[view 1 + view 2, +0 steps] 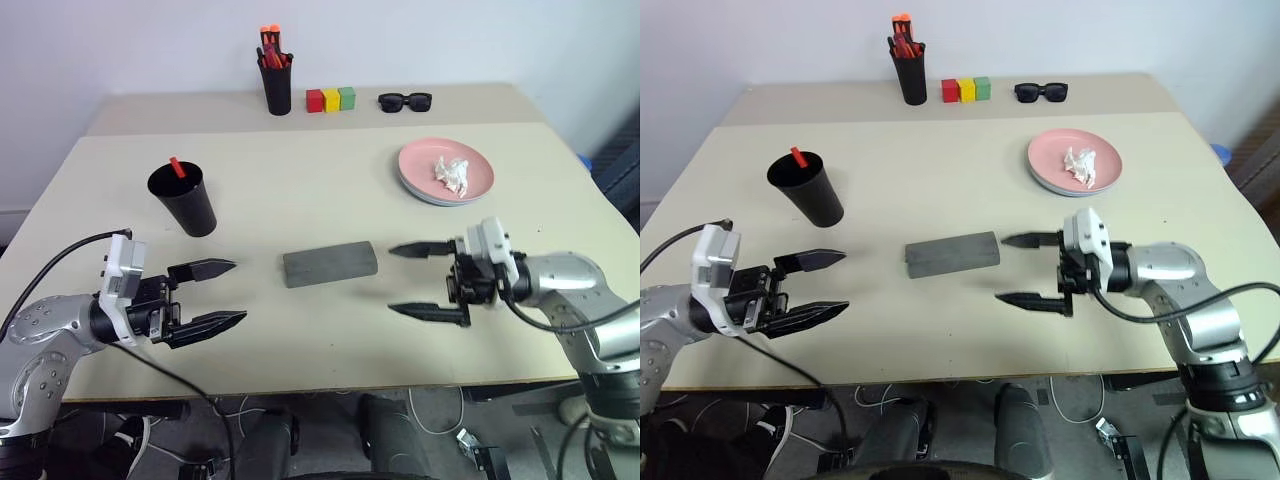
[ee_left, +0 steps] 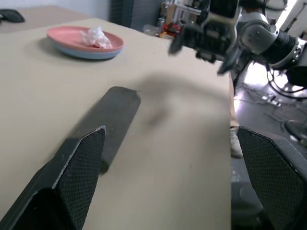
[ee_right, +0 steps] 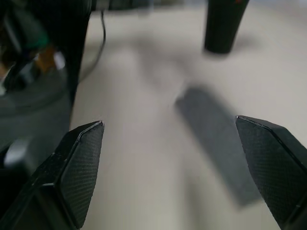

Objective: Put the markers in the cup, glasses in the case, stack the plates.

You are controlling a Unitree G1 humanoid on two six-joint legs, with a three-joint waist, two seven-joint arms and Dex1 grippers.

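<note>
The black cup [image 1: 183, 198] stands at the left of the table, and a marker's red end [image 1: 176, 166] sticks out of it. In the middle lies the grey case [image 1: 329, 264], closed; the glasses are at the back of the table. At the right the pink plate [image 1: 420, 160] rests on the light blue plate [image 1: 430, 197], with a crumpled white wad [image 1: 452, 174] on top. My left gripper [image 1: 215, 293] hangs open just left of the case, pointing at it. Facing it from the other side, my right gripper [image 1: 415, 280] is open too. Both are empty.
At the back stand a black pen holder [image 1: 276, 85] with orange-red pens, three coloured blocks [image 1: 331, 99] and black sunglasses [image 1: 405, 101]. The table's front edge [image 1: 330, 385] runs just below both grippers.
</note>
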